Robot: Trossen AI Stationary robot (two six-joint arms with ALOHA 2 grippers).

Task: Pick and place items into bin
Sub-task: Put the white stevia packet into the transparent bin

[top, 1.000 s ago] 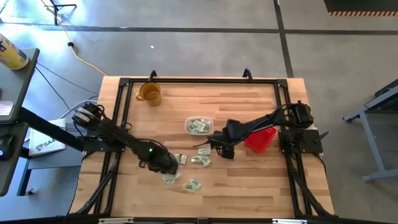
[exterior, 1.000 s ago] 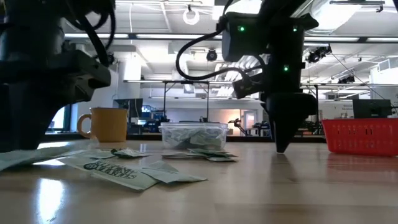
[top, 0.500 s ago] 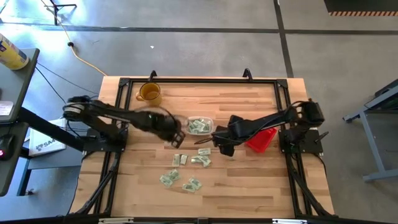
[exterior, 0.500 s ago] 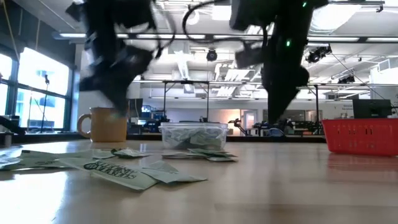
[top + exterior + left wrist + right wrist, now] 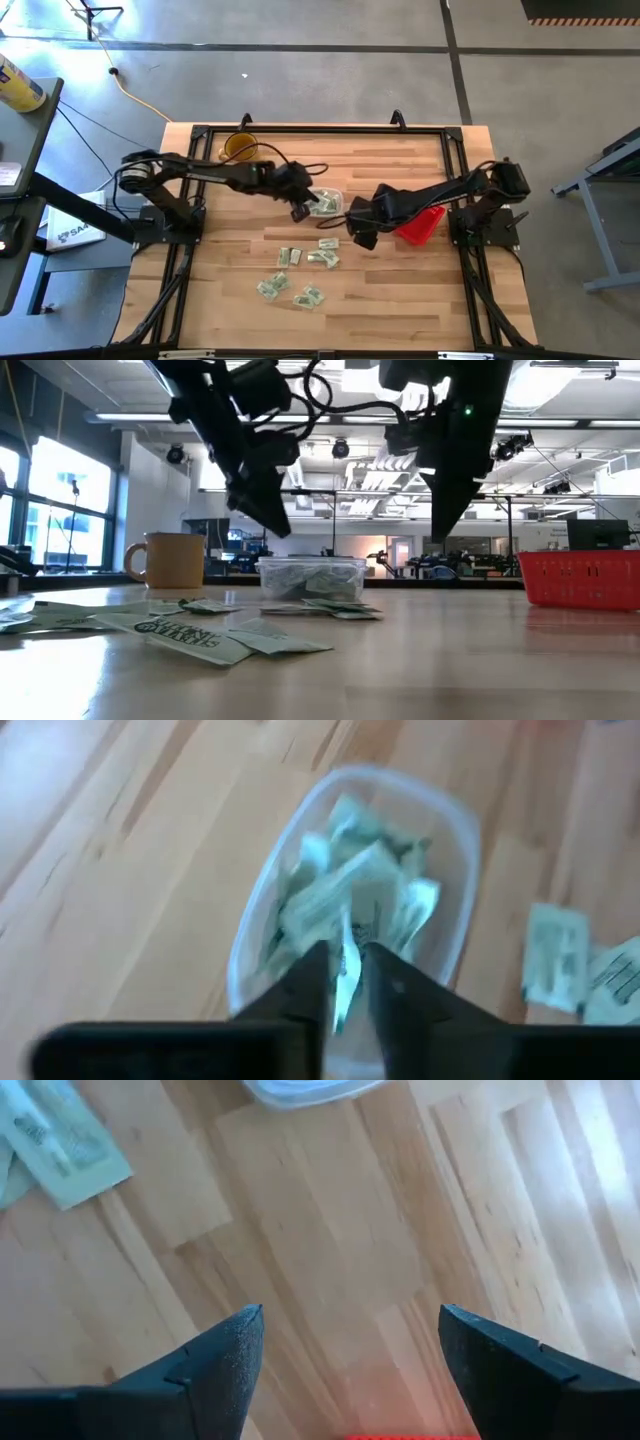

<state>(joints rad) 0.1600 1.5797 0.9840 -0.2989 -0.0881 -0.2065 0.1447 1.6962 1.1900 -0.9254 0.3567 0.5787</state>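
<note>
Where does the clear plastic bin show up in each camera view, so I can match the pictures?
High view: the clear bin sits mid-table, under the left gripper.
Low view: at centre, on the table's far side, right of the amber mug.
Left wrist view: fills the middle, beyond the fingers, which pinch a packet.
Right wrist view: only its rim shows at the top edge.
Shared landmark: the packets heaped inside it.

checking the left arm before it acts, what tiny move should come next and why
Probably open the left pincer and let go. It is shut on a pale packet and hangs right over the clear bin, which already holds several packets, so a release should drop it inside. The right pincer is open and empty above bare wood beside the bin.
</note>
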